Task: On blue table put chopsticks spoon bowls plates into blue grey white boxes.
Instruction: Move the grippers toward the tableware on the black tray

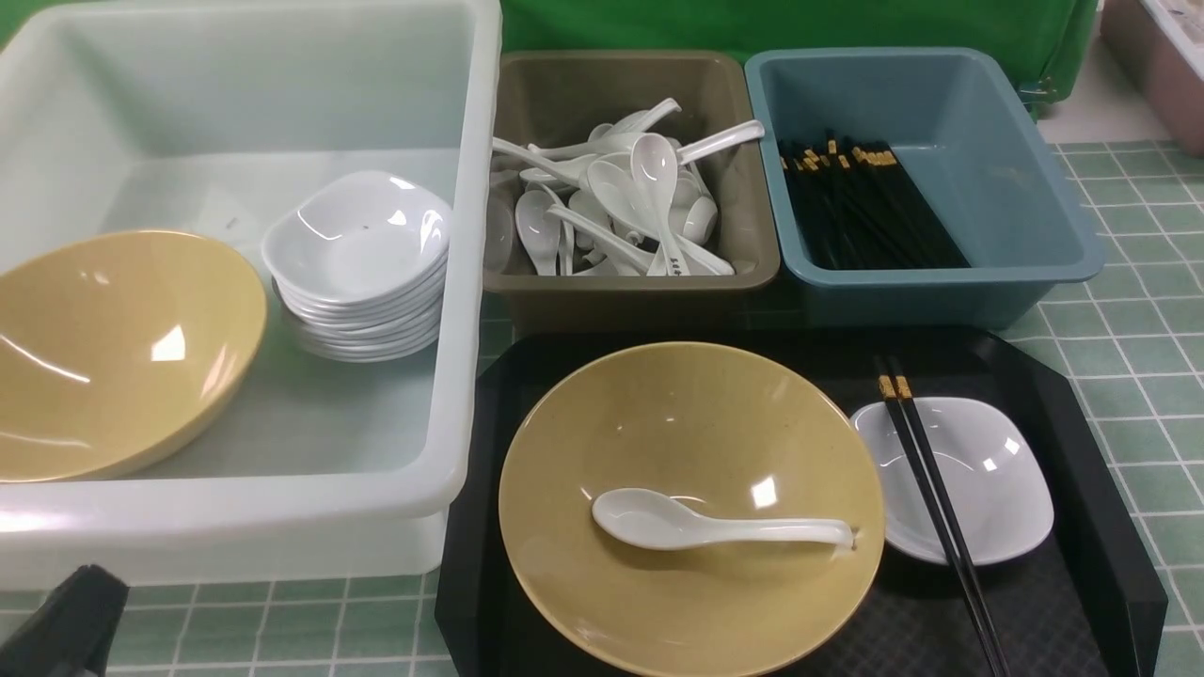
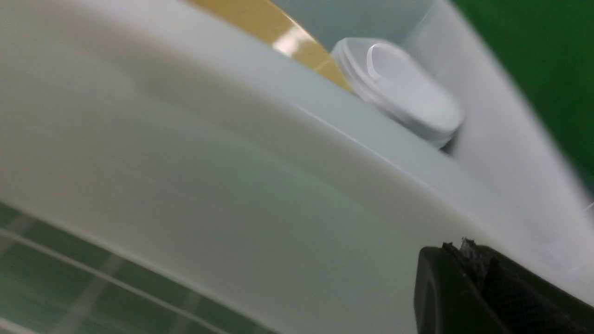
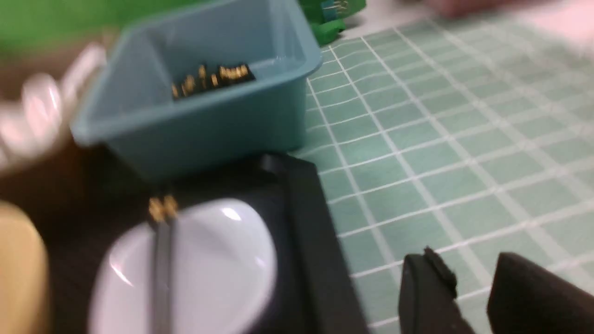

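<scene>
The black tray (image 1: 1101, 508) lies on the blue table (image 1: 1129, 357), and everything else is placed from it.

- **On the tray:**
  - A tan-yellow bowl (image 1: 691, 423) is set across its left and middle.
  - A white soup spoon (image 1: 715, 528) is laid inside this bowl. Its scoop is turned toward the tray's left and its handle end is rested at the bowl's right rim.
  - A small white plate (image 1: 1002, 480) is set on the tray's right side, just beside the bowl.
  - A pair of black chopsticks (image 1: 931, 498) is laid across the plate, with the gold-banded ends toward the tray's far edge.
- **Behind the tray's far edge:** two boxes are stood side by side.
  - The grey-brown box (image 1: 564, 103), behind the tray's left half, is filled with a heap of white spoons (image 1: 621, 197).
  - The blue box (image 1: 1025, 216), behind the tray's right half, is loaded with a bundle of chopsticks (image 1: 865, 212).
- **To the tray's left:** the large translucent white box (image 1: 470, 282) is placed. A second tan bowl (image 1: 113, 348) is leaned tilted inside it, next to a stack of white plates (image 1: 362, 244).

The left gripper (image 2: 464, 248) is held left of the tray, close to the white box's outer near wall. Its fingers are pressed together and nothing is seen between them.

The right gripper (image 3: 468, 273) is held over the table tiles just off the tray's right edge. Its fingers are parted, only tiles are seen between them, and nothing is grasped.
</scene>
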You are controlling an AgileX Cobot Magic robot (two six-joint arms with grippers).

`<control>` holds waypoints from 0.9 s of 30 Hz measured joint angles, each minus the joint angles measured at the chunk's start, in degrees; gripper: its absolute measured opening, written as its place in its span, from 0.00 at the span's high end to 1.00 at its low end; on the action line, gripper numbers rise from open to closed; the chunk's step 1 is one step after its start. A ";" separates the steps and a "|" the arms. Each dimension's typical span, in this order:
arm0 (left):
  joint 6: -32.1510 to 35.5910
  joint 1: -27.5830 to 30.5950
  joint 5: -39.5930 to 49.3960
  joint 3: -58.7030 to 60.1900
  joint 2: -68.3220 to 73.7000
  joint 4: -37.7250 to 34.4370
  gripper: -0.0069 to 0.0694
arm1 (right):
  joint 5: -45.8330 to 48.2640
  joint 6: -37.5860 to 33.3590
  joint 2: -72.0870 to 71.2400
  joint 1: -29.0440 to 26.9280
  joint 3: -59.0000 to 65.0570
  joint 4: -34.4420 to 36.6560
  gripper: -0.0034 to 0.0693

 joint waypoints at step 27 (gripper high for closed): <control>35.19 0.00 11.74 -23.17 7.75 -8.60 0.91 | -11.31 25.91 1.01 3.65 -1.81 -0.04 0.65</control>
